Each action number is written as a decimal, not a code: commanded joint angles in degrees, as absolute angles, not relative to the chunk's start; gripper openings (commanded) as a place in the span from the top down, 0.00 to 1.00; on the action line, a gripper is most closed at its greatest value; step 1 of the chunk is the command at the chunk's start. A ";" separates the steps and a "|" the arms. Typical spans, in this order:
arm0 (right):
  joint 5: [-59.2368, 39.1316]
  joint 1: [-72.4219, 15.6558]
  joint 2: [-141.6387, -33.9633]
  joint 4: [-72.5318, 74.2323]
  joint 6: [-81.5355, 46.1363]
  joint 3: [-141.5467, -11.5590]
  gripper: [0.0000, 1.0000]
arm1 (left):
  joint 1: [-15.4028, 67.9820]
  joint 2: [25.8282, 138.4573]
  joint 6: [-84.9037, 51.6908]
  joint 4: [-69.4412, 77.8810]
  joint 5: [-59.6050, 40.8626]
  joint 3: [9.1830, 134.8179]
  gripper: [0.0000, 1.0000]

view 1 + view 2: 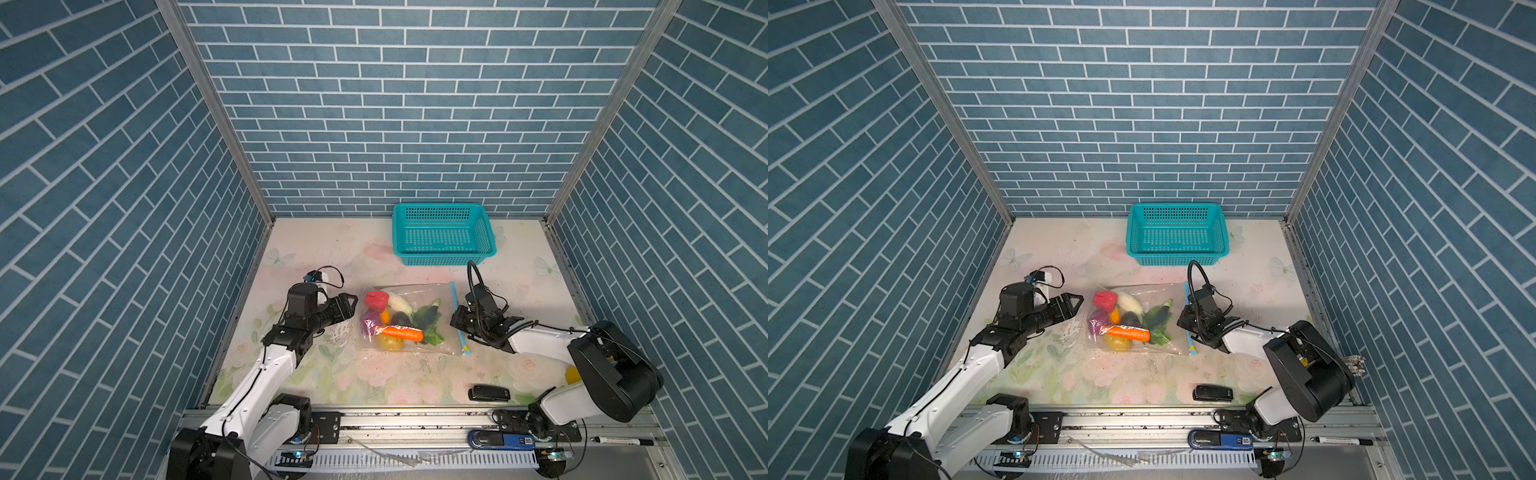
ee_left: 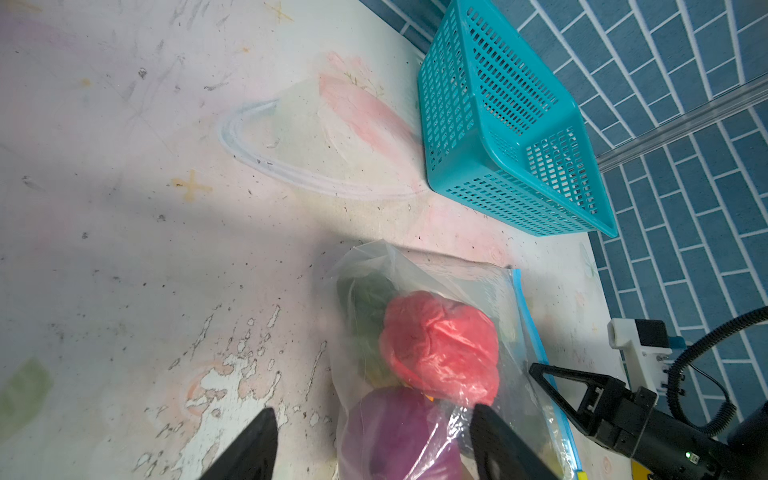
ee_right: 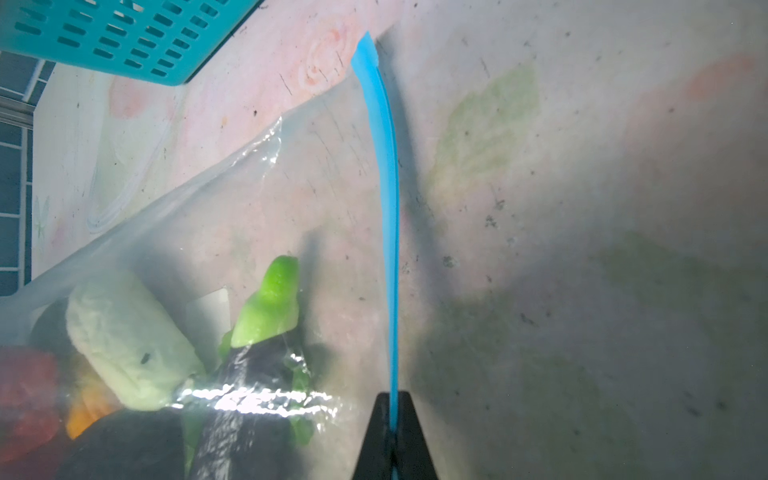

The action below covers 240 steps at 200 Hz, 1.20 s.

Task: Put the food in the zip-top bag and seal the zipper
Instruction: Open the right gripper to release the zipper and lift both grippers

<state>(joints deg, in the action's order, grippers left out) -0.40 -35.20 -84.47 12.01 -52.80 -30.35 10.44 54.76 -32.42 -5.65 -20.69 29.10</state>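
Note:
The clear zip-top bag (image 1: pixel 432 296) (image 1: pixel 1165 293) lies flat mid-table with the food (image 1: pixel 390 322) inside: red piece (image 2: pixel 440 345), purple onion (image 2: pixel 399 432), carrot (image 1: pixel 401 332), white piece (image 3: pixel 124 336) and green-stemmed eggplant (image 3: pixel 274 299). The blue zipper (image 1: pixel 454 297) (image 3: pixel 388 166) runs along the bag's right edge, its yellow slider (image 1: pixel 466 348) at the near end. My right gripper (image 1: pixel 457 320) (image 3: pixel 392 401) is shut on the zipper strip partway along. At the bag's left end my left gripper (image 1: pixel 353 303) (image 2: pixel 374 415) stands open, its fingers above the table beside the bag.
A teal perforated basket (image 1: pixel 442 235) stands behind the bag near the back wall. A black device (image 1: pixel 489 393) rests near the front edge, a marker (image 1: pixel 623 441) on the rail.

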 commanded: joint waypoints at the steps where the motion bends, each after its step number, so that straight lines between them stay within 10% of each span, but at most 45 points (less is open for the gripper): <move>1: 0.80 -34.55 -84.10 10.17 -50.86 -29.35 0.93 | 10.68 54.40 -32.06 -5.52 -20.62 29.04 0.25; 240: 6.09 -32.93 -79.53 0.58 -43.24 -28.48 0.83 | 10.68 57.05 -31.68 -5.19 -20.29 30.11 0.25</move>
<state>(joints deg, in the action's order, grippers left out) 5.34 -33.36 -79.50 1.26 -44.47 -30.02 10.44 57.12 -32.58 -5.30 -20.67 29.10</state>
